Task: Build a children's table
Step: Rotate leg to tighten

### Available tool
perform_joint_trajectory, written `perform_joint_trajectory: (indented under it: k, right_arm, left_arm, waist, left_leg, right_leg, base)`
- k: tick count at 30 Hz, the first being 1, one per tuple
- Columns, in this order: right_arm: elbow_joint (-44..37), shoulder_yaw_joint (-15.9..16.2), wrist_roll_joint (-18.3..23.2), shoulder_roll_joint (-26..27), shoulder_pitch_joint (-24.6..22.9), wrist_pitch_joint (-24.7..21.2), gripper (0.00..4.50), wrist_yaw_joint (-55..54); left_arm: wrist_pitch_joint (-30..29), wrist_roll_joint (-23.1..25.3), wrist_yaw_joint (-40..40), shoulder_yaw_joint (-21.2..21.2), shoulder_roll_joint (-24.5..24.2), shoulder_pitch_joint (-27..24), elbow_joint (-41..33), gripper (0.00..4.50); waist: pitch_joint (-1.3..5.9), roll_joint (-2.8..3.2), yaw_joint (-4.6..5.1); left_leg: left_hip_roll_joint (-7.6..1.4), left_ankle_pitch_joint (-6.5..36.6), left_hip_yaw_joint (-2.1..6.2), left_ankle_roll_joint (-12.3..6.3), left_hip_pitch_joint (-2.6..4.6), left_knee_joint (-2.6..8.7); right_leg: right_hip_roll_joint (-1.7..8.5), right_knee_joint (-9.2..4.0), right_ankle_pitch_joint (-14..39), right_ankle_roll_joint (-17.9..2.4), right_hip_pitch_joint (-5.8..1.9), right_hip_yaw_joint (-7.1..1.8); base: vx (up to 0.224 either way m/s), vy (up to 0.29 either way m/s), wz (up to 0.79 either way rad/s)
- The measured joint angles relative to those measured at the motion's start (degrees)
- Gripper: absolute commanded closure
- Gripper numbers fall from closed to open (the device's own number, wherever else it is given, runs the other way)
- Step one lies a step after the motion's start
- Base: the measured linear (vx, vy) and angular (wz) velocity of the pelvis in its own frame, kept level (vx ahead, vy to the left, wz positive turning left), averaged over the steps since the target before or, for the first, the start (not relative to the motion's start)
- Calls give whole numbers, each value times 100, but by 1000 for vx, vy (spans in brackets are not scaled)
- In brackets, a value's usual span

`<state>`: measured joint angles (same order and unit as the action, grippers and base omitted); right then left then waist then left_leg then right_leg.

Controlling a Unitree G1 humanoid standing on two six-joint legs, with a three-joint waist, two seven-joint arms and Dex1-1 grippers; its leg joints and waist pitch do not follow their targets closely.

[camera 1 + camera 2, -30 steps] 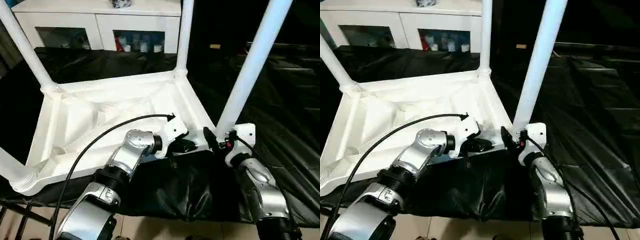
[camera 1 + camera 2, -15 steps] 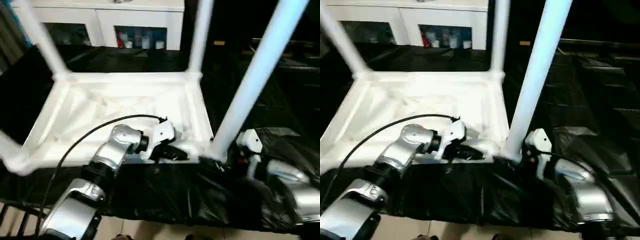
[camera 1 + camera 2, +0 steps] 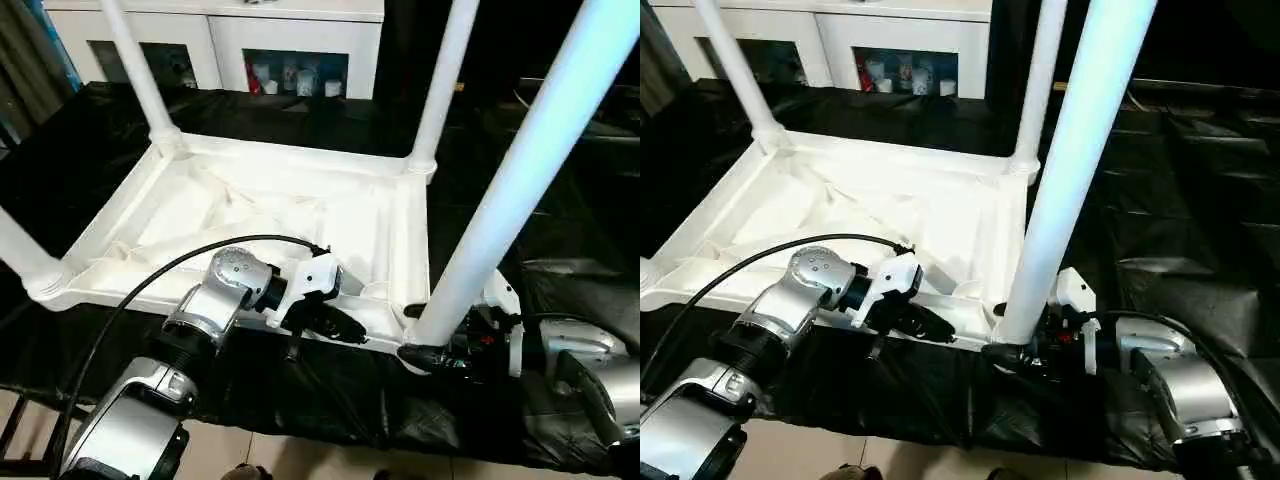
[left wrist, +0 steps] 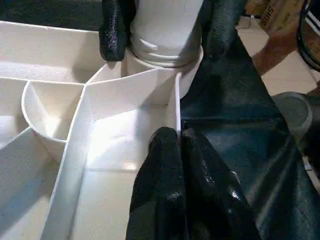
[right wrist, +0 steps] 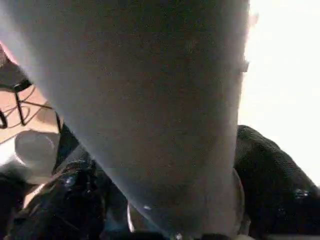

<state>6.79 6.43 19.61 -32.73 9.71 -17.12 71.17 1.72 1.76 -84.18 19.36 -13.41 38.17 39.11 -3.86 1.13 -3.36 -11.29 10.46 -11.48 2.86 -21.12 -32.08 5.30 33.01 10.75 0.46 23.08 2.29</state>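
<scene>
Table top (image 3: 300, 215) lies upside down, ribbed side up, on the desk (image 3: 90, 130) with its black cover, in front of the cabinet (image 3: 300, 40).

Legs: all four stand in their corner sockets. Far left leg (image 3: 135, 70) and far right leg (image 3: 445, 80) are upright and look seated. Near left leg (image 3: 20, 250) is in its socket at the picture's edge. Near right leg (image 3: 520, 200) is the one being worked.

Left hand (image 3: 335, 322) is closed, pinching the thin near rim of the top; in the left wrist view its fingers (image 4: 170, 165) sit on either side of that rim wall, close to the near right socket. I read that as bracing the top.

Right hand (image 3: 440, 352) is at the base of the near right leg, one finger on each side of it just above the socket collar. The fingers sit against the leg, so it looks like a grip on it.

Progress, my read: nearly done. Left to do: confirm that last leg is fully home, let go, then flip the table onto its legs. Can't judge seating depth from here.
</scene>
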Motion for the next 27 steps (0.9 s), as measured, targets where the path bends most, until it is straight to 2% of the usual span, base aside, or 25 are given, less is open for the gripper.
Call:
perform_joint_trajectory:
  k: [7,15,20,23,26,27]
  right_arm:
    - [0,16,-21,38,0,8,177,-2]
    - [-165,-15,-49,184,-158,56,186,-310]
    - [-19,-365,-289,709,-257,317,194,-1334]
    - [251,-662,-395,1275,-211,515,195,-2357]
    - [404,-830,-462,1630,-133,588,196,-3140]
    - [508,-941,-571,1935,-39,626,196,-3613]
  left_arm:
    - [0,-41,-56,31,-40,0,0,450]
    - [-50,-59,16,29,-11,-5,1,450]
    - [-278,59,734,-113,163,-6,51,450]
    - [-489,163,1362,-252,381,-9,56,450]
    - [-691,187,1826,-322,609,-28,55,450]
    - [-792,193,2091,-405,733,-39,85,450]
  waist:
    - [0,0,-1]
    - [1,10,0]
    - [3,-2,45]
    - [6,-11,151]
    - [10,-8,211]
    - [17,-14,248]
  left_leg:
    - [0,0,0,0,1,-5]
    - [-2,4,1,8,6,-8]
    - [-2,11,1,23,25,-20]
    - [9,11,2,24,28,-28]
    - [28,11,7,24,29,-27]
    - [28,11,10,24,38,-27]
  right_leg:
    - [0,3,0,0,0,-1]
    - [-1,8,0,0,-3,0]
    - [0,8,-7,-9,-27,-6]
    - [8,-7,11,20,-33,-13]
    - [16,-26,14,25,-37,-25]
    - [14,-34,14,24,-36,-22]
  base:
    - [0,0,0]
    - [0,0,0]
    - [0,0,0]
    - [0,0,0]
    - [0,0,0]
    - [0,0,0]
